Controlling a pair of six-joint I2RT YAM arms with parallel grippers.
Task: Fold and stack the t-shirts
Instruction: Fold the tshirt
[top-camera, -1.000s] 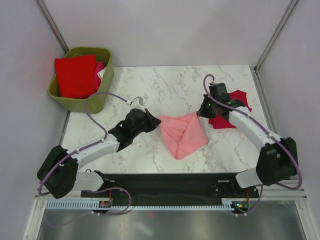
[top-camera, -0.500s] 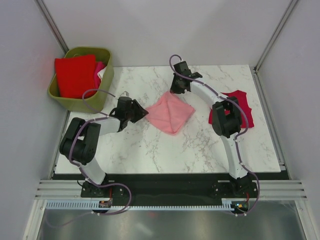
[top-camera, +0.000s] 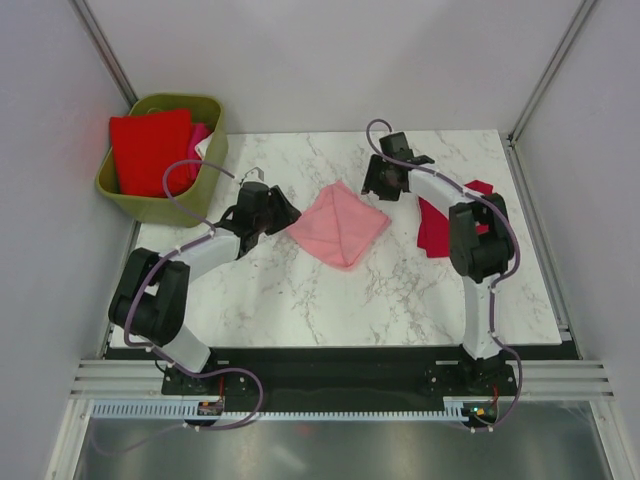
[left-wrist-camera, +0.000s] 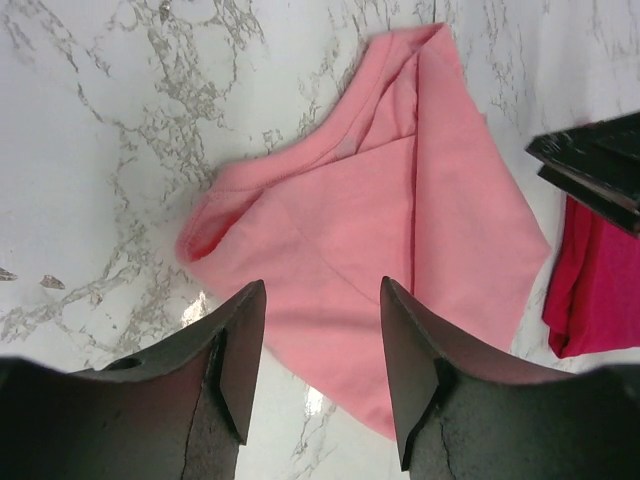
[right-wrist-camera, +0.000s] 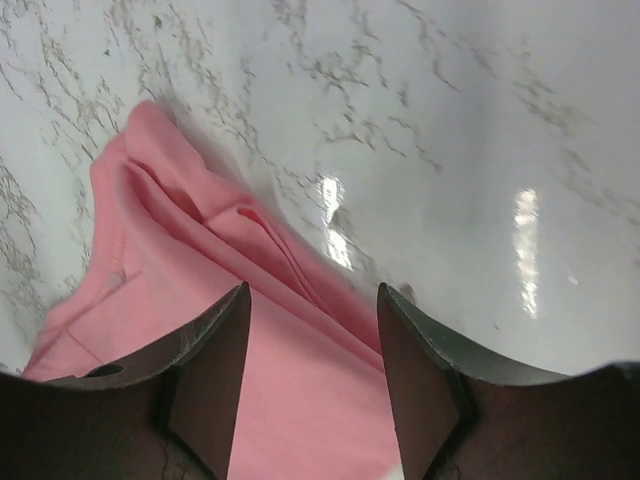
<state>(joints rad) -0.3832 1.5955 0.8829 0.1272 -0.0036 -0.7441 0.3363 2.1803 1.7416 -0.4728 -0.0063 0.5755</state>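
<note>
From the left wrist, the pink shirt goes out of sight behind both left fingers, so I can't make out its near edge. To the right of those jaws the crimson shirt is cut off by the picture's edge; its top lies under a black part I can't name. From the right wrist, the pink shirt passes behind the right fingers and off the bottom edge between them. From above, the right arm covers the crimson shirt's middle; both jaw gaps are too small to judge there. Off to the left of the left jaws, the red shirt in the basket hides all but slivers of a hot pink shirt and a white cloth.
</note>
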